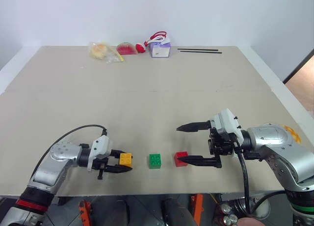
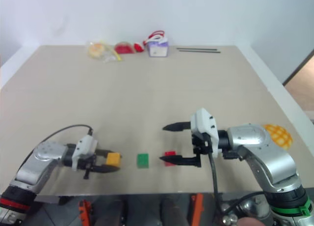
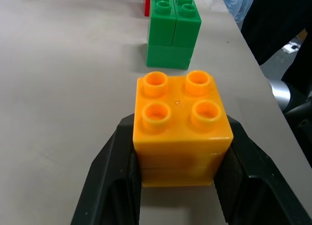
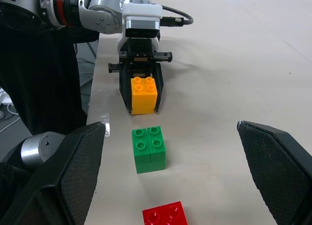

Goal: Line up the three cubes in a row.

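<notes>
Near the table's front edge stand three studded cubes, side by side with gaps between them: a yellow-orange cube [image 1: 125,159], a green cube [image 1: 155,161] and a red cube [image 1: 181,158]. My left gripper [image 1: 121,161] is shut on the yellow-orange cube [image 3: 181,130], one black finger on each side, and the cube rests on the table. Beyond it the left wrist view shows the green cube [image 3: 173,32]. My right gripper [image 1: 177,145] hangs open above the table, its lower finger just in front of the red cube, holding nothing.
Along the far edge lie a clear bag with a bun [image 1: 103,51], a red item [image 1: 127,49], a purple-and-white box [image 1: 160,48] and thin black sticks [image 1: 198,50]. A yellow crosshatched object [image 2: 277,134] sits behind my right arm. The cubes stand close to the front edge.
</notes>
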Action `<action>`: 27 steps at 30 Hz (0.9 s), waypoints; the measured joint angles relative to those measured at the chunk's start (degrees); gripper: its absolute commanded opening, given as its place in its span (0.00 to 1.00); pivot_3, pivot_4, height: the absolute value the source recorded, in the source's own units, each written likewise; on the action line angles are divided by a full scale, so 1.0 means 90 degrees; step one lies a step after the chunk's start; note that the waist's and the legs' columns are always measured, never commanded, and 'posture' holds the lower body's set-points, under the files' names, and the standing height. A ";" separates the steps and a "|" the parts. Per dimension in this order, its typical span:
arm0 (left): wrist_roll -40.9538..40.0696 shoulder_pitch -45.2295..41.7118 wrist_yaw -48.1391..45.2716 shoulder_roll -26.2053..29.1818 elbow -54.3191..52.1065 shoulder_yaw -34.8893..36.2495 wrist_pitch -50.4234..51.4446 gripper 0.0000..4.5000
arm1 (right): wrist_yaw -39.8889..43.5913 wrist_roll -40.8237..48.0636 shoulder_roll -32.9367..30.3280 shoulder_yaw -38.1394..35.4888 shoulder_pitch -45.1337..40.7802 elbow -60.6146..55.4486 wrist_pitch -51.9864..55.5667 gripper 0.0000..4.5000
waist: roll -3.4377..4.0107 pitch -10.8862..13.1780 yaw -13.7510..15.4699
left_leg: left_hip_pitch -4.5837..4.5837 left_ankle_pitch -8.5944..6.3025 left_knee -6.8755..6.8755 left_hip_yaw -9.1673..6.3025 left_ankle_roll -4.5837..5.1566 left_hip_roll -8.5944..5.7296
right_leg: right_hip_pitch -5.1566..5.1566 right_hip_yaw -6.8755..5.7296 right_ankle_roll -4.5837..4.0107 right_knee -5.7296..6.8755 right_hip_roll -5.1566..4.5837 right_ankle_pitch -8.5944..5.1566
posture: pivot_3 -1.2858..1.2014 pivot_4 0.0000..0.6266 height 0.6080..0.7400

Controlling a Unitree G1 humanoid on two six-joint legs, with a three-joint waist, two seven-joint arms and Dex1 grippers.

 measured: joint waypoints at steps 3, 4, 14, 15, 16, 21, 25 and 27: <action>-0.0008 0.0004 0.0000 0.0005 0.0025 0.0012 -0.0010 0.30 | 0.0008 -0.0002 0.0001 0.0038 -0.0018 0.0037 -0.0014 1.00 | 0.0000 0.0000 0.0000 | 0.0001 0.0000 0.0000 0.0000 0.0000 0.0000 | 0.0000 0.0000 0.0000 0.0000 0.0000 0.0000 | 0.52 0.24 1.00; -0.0008 0.0009 0.0000 0.0007 0.0025 0.0014 -0.0018 0.30 | 0.0009 -0.0004 0.0002 0.0042 -0.0021 0.0055 -0.0018 1.00 | 0.0000 0.0000 -0.0001 | 0.0001 0.0000 0.0000 0.0000 0.0000 0.0001 | 0.0000 0.0000 0.0000 0.0000 0.0001 0.0000 | 0.52 0.24 1.00; -0.0060 0.0054 -0.0110 0.0065 0.0030 0.0015 0.0065 0.91 | 0.0017 -0.0012 0.0003 0.0076 -0.0122 0.0125 -0.0052 1.00 | 0.0000 0.0000 0.0000 | 0.0006 0.0000 0.0001 0.0000 0.0000 0.0003 | 0.0005 0.0000 -0.0001 0.0001 0.0002 0.0001 | 0.52 0.24 1.00; -0.0077 0.0054 -0.0130 0.0065 0.0030 0.0015 0.0065 0.99 | 0.0018 -0.0014 0.0003 0.0077 -0.0123 0.0127 -0.0052 1.00 | 0.0000 0.0000 0.0000 | 0.0006 0.0000 0.0002 0.0000 0.0000 0.0002 | 0.0005 0.0000 -0.0001 0.0002 0.0002 0.0001 | 0.52 0.24 1.00; -0.0102 0.0054 -0.0147 0.0065 0.0030 0.0016 0.0065 1.00 | 0.0021 -0.0015 0.0003 0.0077 -0.0123 0.0128 -0.0052 1.00 | 0.0000 0.0000 0.0000 | 0.0006 0.0000 0.0004 0.0000 0.0000 0.0002 | 0.0006 0.0000 0.0000 0.0002 0.0002 0.0002 | 0.52 0.24 1.00; -0.0265 0.0054 -0.0178 0.0065 -0.0097 0.0041 0.0231 1.00 | 0.0068 -0.0037 0.0001 0.0078 -0.0125 0.0157 -0.0053 1.00 | 0.0000 0.0000 0.0000 | 0.0005 0.0000 0.0006 0.0001 0.0000 0.0003 | 0.0005 0.0000 0.0000 0.0002 0.0002 0.0004 | 0.52 0.24 1.00; -0.0659 0.0026 -0.0107 0.0064 -0.0538 0.0190 0.0655 1.00 | 0.0143 -0.0057 0.0000 0.0078 -0.0136 0.0238 -0.0053 1.00 | 0.0000 0.0000 0.0000 | 0.0003 0.0000 0.0005 0.0000 0.0000 0.0003 | 0.0004 -0.0002 -0.0001 0.0002 0.0002 0.0003 | 0.52 0.24 1.00; -0.1085 -0.0171 0.0113 0.0047 -0.0844 0.0299 0.1228 1.00 | 0.0157 -0.0045 -0.0004 0.0072 -0.0135 0.0241 -0.0048 1.00 | 0.0000 0.0000 0.0000 | 0.0002 0.0000 0.0006 -0.0003 0.0000 0.0003 | 0.0005 -0.0005 0.0001 0.0004 0.0002 0.0004 | 0.52 0.24 1.00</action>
